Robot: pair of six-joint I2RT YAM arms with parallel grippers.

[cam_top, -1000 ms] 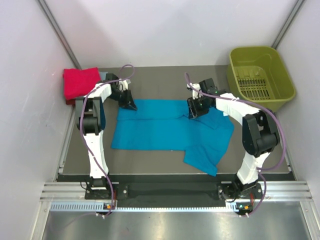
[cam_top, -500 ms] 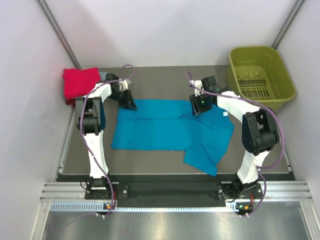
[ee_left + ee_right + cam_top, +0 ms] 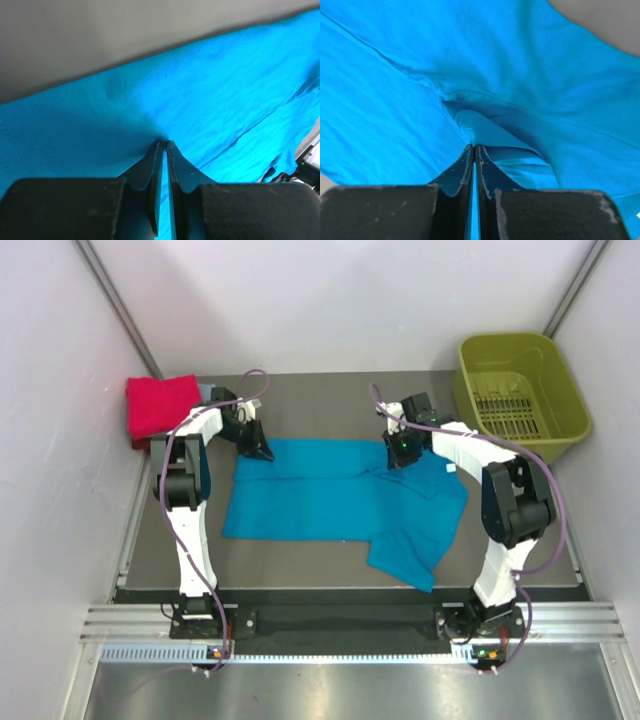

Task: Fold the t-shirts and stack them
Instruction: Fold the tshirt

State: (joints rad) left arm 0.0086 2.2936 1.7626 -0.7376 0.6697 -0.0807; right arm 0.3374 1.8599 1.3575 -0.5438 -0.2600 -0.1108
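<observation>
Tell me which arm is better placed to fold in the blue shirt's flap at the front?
Right, probably. The flap of the bright teal-blue cotton t-shirt lies on that arm's side, near its base. The right hand and left hand both pinch the shirt near its far edge, so it must let go first.

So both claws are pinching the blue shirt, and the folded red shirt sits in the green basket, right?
Not quite. The red shirt lies in the far left corner, not in the green basket at far right, as the top view shows. The left gripper and right gripper do pinch the blue shirt.
</observation>
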